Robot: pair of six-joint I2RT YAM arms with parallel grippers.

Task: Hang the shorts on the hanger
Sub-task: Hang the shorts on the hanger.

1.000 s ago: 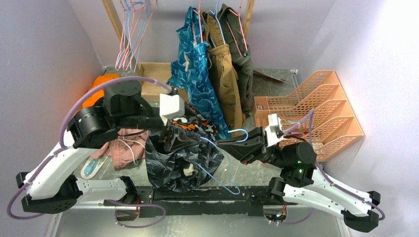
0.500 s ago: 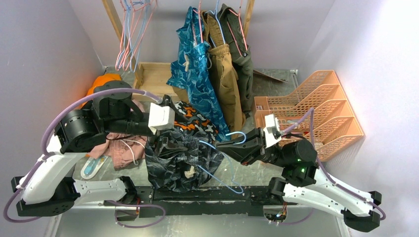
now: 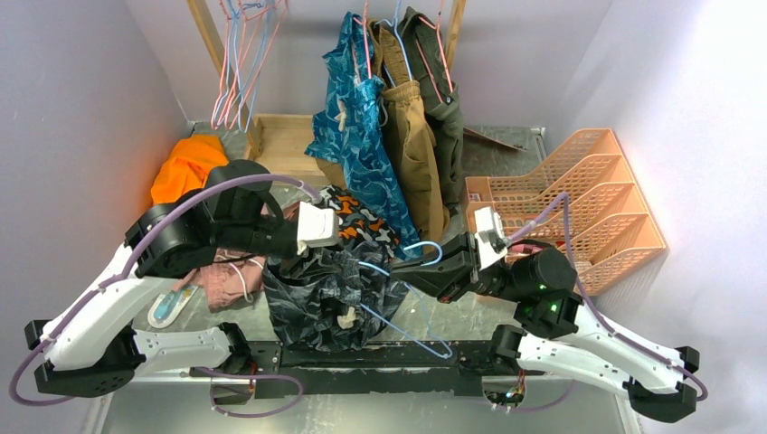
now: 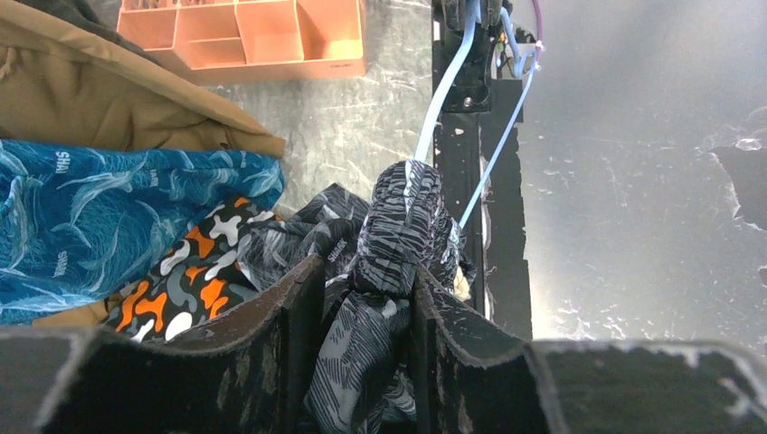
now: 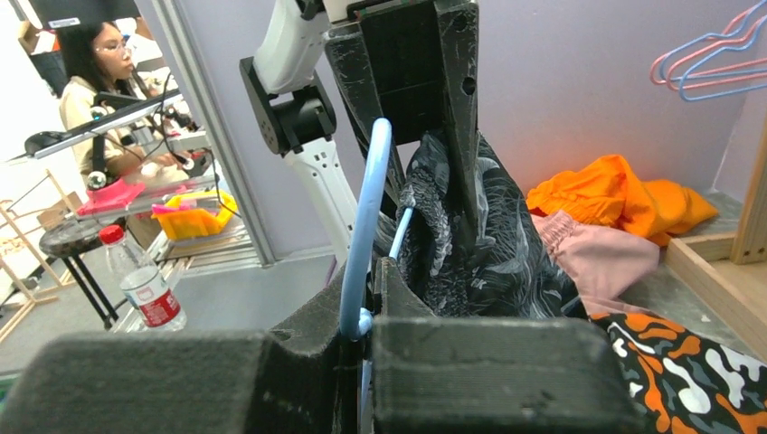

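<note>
The dark shorts (image 3: 326,298) with the grey leaf print hang bunched over the near middle of the table. My left gripper (image 3: 303,264) comes at them from the left. In the left wrist view its two fingers (image 4: 303,307) are shut on a rolled fold of the shorts (image 4: 398,226), with the gripper (image 4: 362,276) around it. The light-blue hanger (image 3: 402,330) runs partly inside the fabric, its hook (image 3: 425,246) pointing right. My right gripper (image 3: 432,269) is shut on the hanger (image 5: 366,208) just below the hook; the shorts (image 5: 479,244) hang right behind it.
Teal-blue shorts (image 3: 357,136), tan and olive garments hang on the back rail, pink hangers (image 3: 240,54) beside them. Black-orange-white shorts (image 3: 362,221), a pink garment (image 3: 231,271) and an orange one (image 3: 185,163) lie on the table. An orange file rack (image 3: 588,199) stands right, a wooden box (image 3: 285,145) behind.
My left gripper has closed from wide open onto a fold of the shorts, and its arm has shifted. The right gripper has barely moved.
</note>
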